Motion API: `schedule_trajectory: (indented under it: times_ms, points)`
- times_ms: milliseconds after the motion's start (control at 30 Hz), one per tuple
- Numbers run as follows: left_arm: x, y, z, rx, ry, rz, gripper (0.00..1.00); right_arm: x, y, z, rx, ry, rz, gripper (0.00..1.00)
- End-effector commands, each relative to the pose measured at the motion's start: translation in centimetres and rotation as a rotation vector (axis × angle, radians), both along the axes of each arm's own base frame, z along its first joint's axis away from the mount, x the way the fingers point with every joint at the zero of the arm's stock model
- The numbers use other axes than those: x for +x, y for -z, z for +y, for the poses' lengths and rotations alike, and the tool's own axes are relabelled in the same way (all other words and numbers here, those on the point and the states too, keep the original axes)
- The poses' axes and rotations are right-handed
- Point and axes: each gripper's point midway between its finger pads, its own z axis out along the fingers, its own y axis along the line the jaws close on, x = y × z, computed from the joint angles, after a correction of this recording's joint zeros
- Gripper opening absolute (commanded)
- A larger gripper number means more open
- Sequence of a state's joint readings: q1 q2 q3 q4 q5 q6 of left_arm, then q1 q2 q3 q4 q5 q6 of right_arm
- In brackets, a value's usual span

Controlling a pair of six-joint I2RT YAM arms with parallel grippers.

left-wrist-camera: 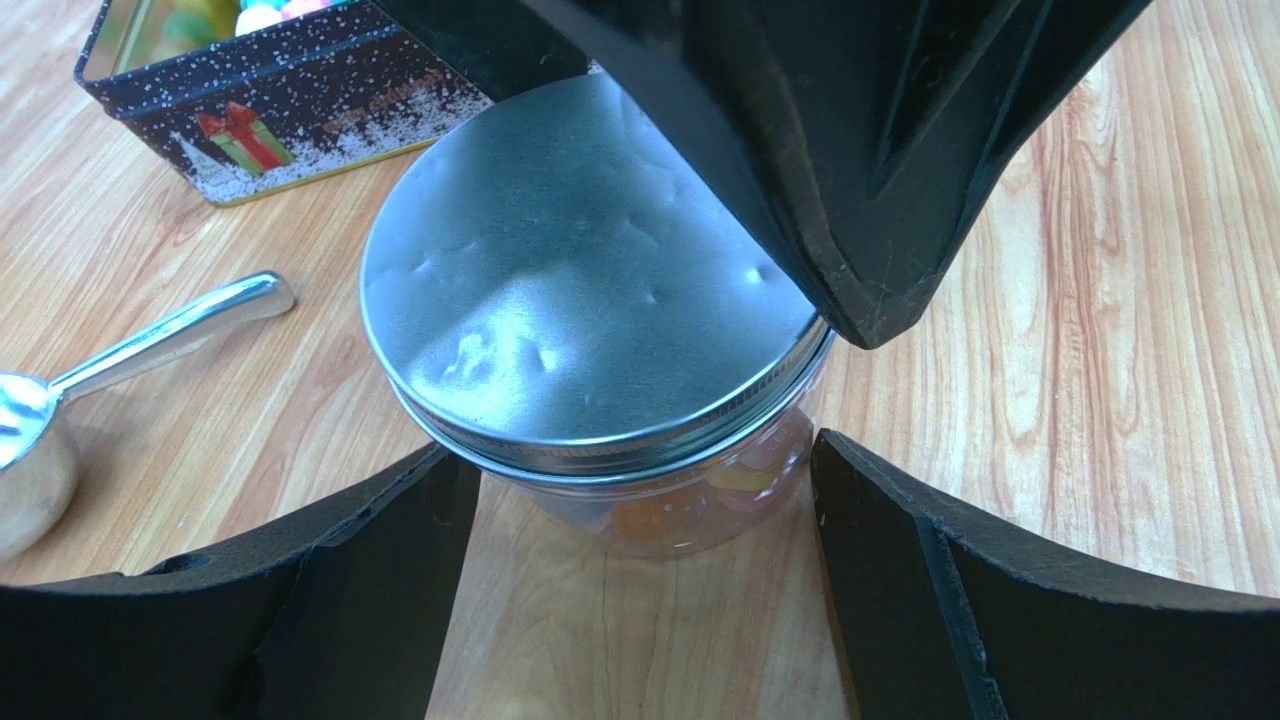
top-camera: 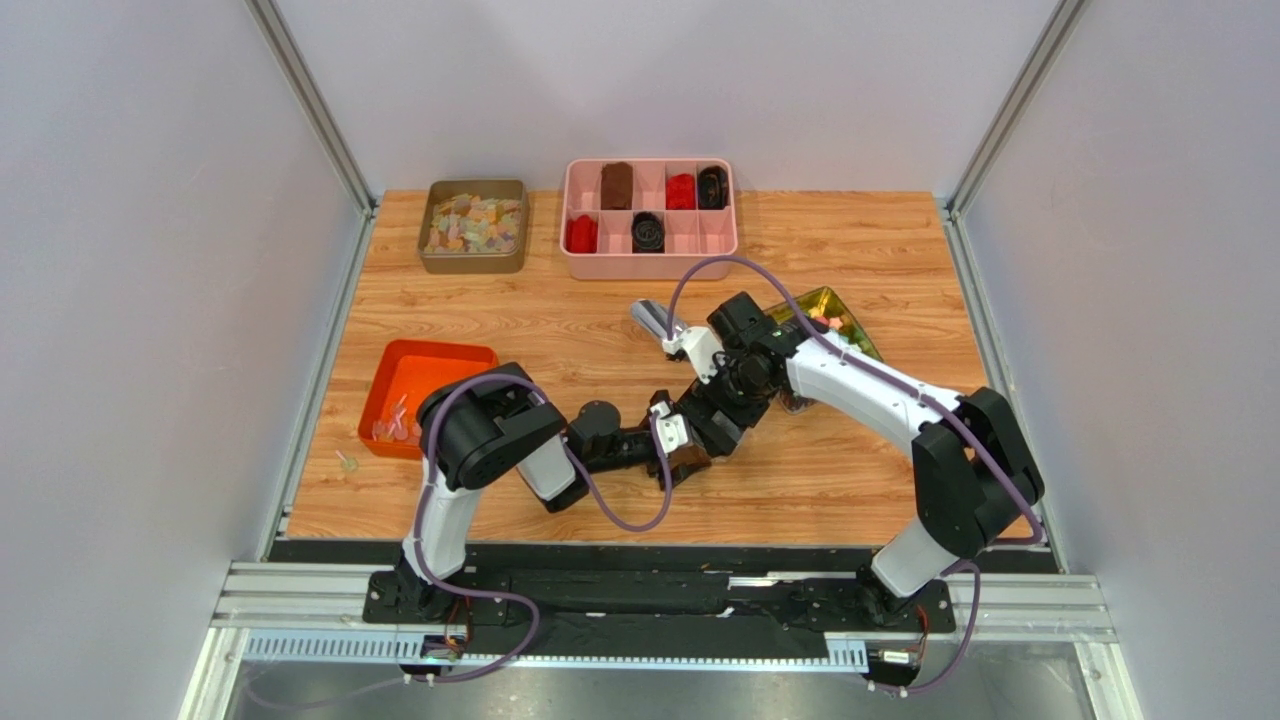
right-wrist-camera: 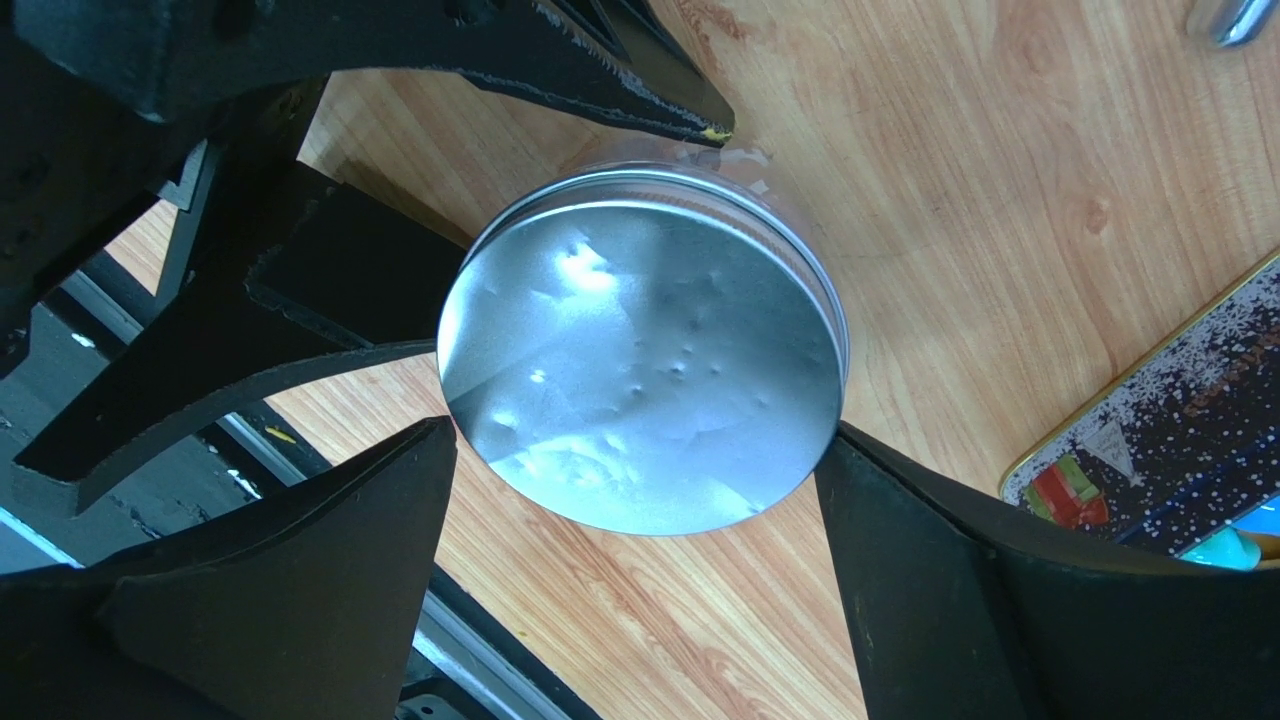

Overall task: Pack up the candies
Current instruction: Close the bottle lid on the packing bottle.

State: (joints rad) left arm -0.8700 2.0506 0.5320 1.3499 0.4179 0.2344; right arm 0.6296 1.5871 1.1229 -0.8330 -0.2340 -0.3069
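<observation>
A clear jar with a silver metal lid (left-wrist-camera: 586,285) stands on the table between both grippers. Orange and pink pieces (left-wrist-camera: 706,503) show through its wall; I cannot tell their kind. My left gripper (left-wrist-camera: 643,465) is shut on the jar's body below the lid. My right gripper (right-wrist-camera: 634,443) reaches down from above, its fingers against the lid (right-wrist-camera: 646,345) on both sides. In the top view the two grippers (top-camera: 679,447) (top-camera: 718,408) hide the jar. A few tiny twist-wrapped candies (top-camera: 398,425) lie in the orange tray (top-camera: 443,375) at the left.
A metal scoop (top-camera: 654,318) lies behind the jar. A dark Christmas tin (top-camera: 824,315) holds bright candies at the right. A brown tin (top-camera: 473,264) of pastel pieces and a pink divided tray (top-camera: 649,269) stand at the back. One small piece (top-camera: 349,462) lies beside the orange tray.
</observation>
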Motion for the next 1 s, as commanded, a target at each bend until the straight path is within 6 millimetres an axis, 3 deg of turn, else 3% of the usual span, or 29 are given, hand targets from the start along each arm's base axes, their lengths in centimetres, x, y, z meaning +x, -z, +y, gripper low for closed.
schedule_trajectory:
  times_ms: [0, 333, 600, 967]
  points:
    - [2.0, -4.5, -0.8, -0.152, -0.059, -0.101, 0.89, -1.1, -0.3, 2.1, 0.055, -0.078, 0.043, 0.93]
    - [2.0, -4.4, -0.8, -0.150, -0.056, -0.103, 0.89, -1.0, -2.0, 1.8, 0.089, -0.083, 0.033, 1.00]
    - [2.0, -4.5, -0.8, -0.151, -0.056, -0.105, 0.89, -1.7, -3.1, 2.2, 0.162, -0.100, 0.095, 1.00]
    - [2.0, -4.5, -0.8, -0.151, -0.056, -0.105, 0.89, 0.4, -2.8, 1.6, 0.152, -0.020, 0.084, 1.00]
